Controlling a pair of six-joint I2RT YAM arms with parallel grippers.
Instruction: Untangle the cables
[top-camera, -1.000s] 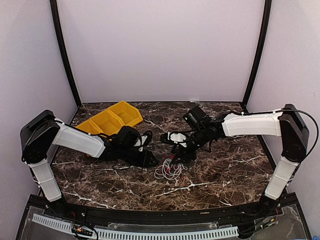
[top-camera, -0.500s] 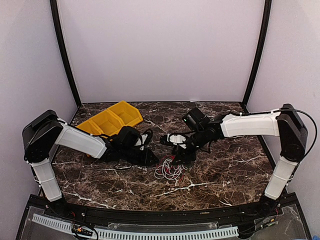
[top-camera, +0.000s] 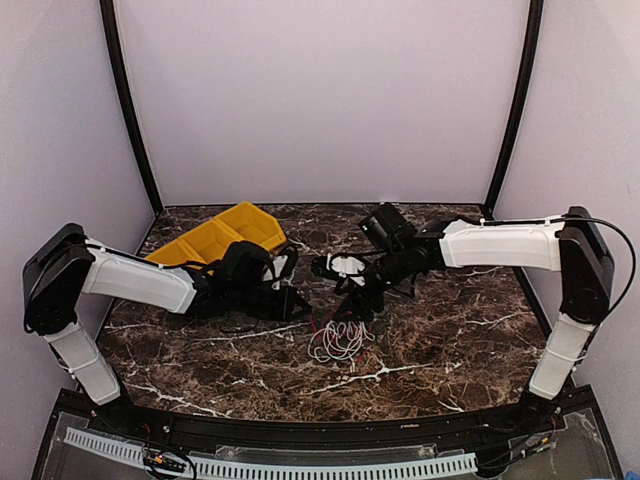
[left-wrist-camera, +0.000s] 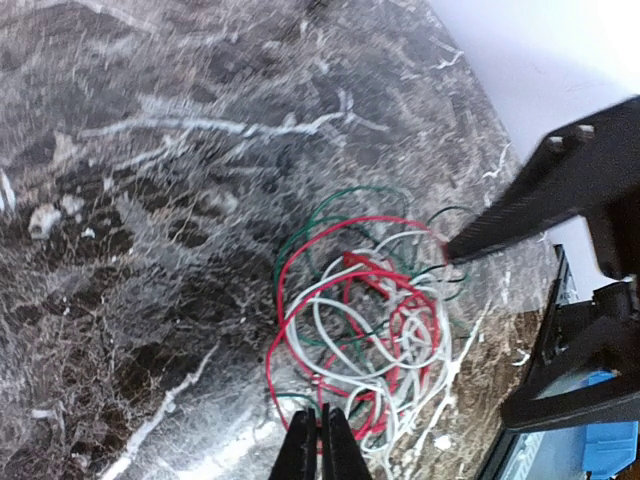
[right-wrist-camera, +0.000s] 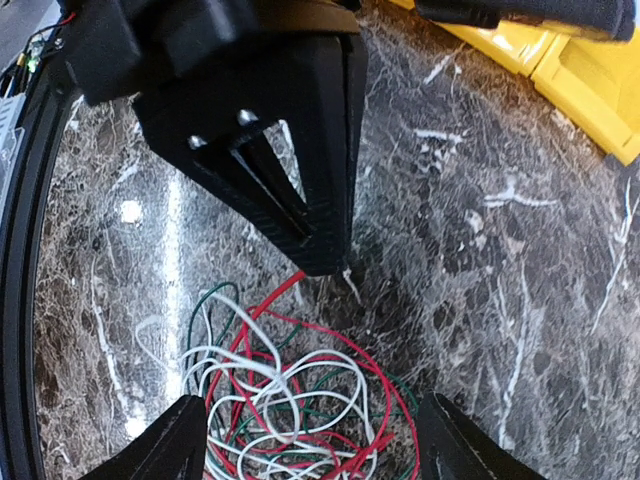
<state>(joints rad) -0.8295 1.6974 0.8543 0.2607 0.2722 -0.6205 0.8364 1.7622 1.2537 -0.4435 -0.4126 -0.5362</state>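
The cables lie in one tangled pile on the marble table: white, red and dark green thin wires. My left gripper is at the pile's left edge, shut on a strand of the red cable. In the left wrist view its tips are pressed together. In the right wrist view the red strand runs up into the left gripper's tip. My right gripper is open wide just above the pile's far side, its fingers either side of the wires, holding nothing.
Yellow bins stand at the back left behind the left arm, and their edge shows in the right wrist view. The table's front rail runs along the near edge.
Both grippers have shifted a little back from the pile. The left arm's elbow has swung left. A red strand now stretches from the pile to the left gripper.
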